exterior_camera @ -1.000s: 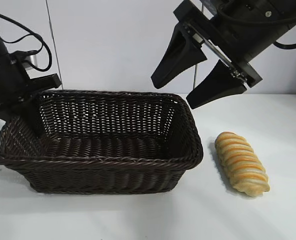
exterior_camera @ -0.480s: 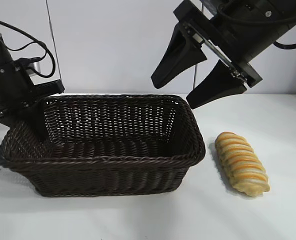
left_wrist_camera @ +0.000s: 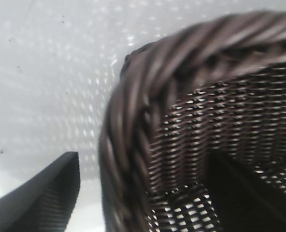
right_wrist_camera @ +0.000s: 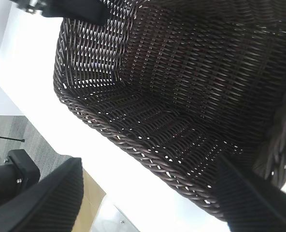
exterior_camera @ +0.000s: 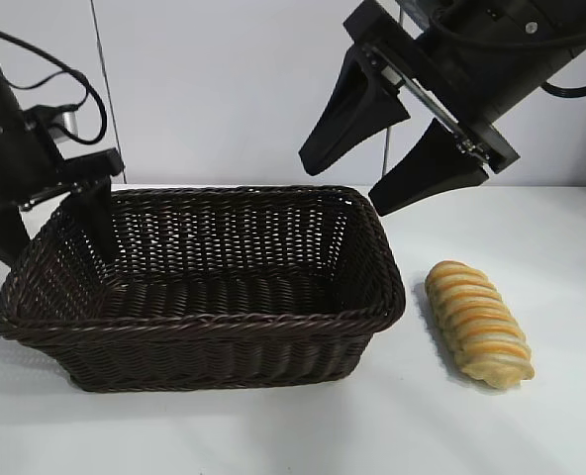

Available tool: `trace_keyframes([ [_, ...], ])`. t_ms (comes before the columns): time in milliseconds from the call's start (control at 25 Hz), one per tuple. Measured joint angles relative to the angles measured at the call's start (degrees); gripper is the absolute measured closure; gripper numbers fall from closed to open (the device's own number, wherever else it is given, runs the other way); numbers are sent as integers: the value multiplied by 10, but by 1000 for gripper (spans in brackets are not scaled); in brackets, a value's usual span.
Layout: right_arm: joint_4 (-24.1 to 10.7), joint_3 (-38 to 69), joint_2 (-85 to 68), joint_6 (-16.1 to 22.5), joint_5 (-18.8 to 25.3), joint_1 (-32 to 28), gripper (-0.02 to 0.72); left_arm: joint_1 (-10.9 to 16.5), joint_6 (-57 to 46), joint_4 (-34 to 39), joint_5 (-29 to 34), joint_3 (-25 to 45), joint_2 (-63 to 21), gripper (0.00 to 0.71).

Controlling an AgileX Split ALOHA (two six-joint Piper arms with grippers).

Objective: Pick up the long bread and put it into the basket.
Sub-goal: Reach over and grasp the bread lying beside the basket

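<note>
- Left gripper [exterior_camera: 53, 220] straddles the basket [exterior_camera: 199, 322] at its far-left corner: one finger down inside the weave, the other outside and cut off at the edge of view.
- Left wrist view confirms it: braided rim sits between the two fingers, which are apart, neither clearly pressing the rim.
- Right gripper [exterior_camera: 384, 158] hangs high over the basket's right end, fingers spread wide, holding nothing, arm cropped at the top.
- Long bread [exterior_camera: 477, 323] lies on the table [exterior_camera: 531, 426], just right of the basket, untouched.
</note>
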Motion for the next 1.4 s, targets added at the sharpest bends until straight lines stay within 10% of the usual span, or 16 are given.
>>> trace_keyframes([
  [600, 0, 0, 0, 0, 1, 0, 155, 0, 9, -47, 26, 7, -126, 171],
  [1400, -1, 0, 0, 9, 1, 0, 155, 0, 53, -160, -89, 141, -126, 171],
])
